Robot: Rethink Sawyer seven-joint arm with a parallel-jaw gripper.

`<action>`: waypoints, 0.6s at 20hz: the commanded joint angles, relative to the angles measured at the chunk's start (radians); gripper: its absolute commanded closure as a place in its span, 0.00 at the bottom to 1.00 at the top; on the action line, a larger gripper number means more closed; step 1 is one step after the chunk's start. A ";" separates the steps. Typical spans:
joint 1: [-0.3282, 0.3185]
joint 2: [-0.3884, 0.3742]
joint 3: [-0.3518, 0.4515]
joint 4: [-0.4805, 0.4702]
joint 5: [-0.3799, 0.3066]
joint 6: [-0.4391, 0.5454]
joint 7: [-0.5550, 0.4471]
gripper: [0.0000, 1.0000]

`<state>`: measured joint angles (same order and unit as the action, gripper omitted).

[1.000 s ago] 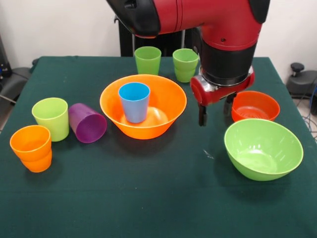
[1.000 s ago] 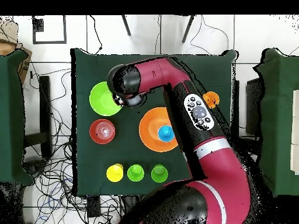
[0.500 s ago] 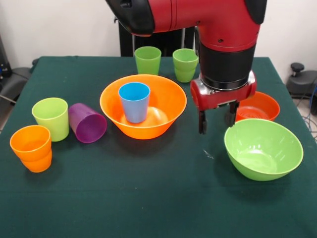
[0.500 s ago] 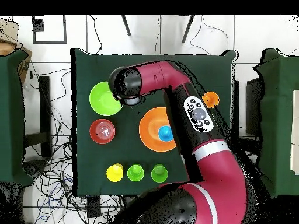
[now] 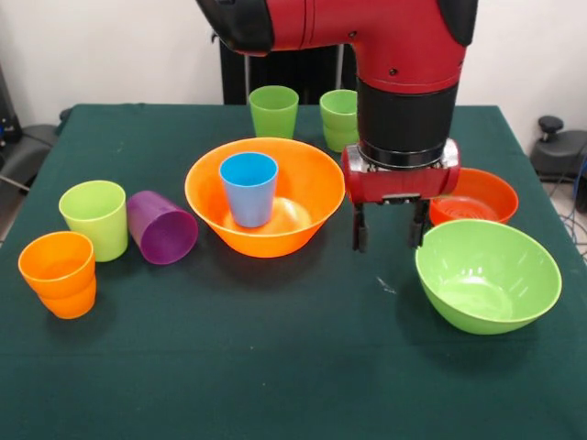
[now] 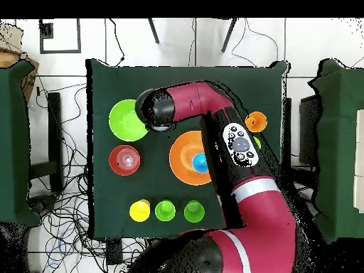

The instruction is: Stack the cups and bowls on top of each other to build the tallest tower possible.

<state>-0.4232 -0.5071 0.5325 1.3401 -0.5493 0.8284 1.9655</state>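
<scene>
My gripper (image 5: 388,235) hangs open and empty well above the cloth, in the gap between the large orange bowl (image 5: 307,183) and the lime-green bowl (image 5: 500,266). A blue cup (image 5: 249,188) stands upright inside the orange bowl. The smaller red-orange bowl (image 5: 481,194) sits behind the gripper, partly hidden by it. Two green cups (image 5: 273,111) (image 5: 337,115) stand at the back. At the left are a lime cup (image 5: 94,218), a purple cup (image 5: 161,227) lying on its side and an orange cup (image 5: 58,273). The overhead view also shows a yellow cup (image 6: 140,210).
The dark green cloth-covered table (image 5: 275,367) has bare room along its near side in the front view. In the overhead view my arm (image 6: 234,142) crosses above the orange bowl (image 6: 181,158). More green tables (image 6: 338,142) stand at both sides.
The gripper has moved from beside the red-orange bowl toward the near side, into the gap between the orange and lime-green bowls, and has turned a little. No cup or bowl has moved.
</scene>
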 commanded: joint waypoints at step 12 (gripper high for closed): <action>0.021 0.048 -0.077 0.038 -0.038 0.114 -0.136 0.00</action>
<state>-0.4198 -0.5022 0.4864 1.3418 -0.5530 0.8336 1.9659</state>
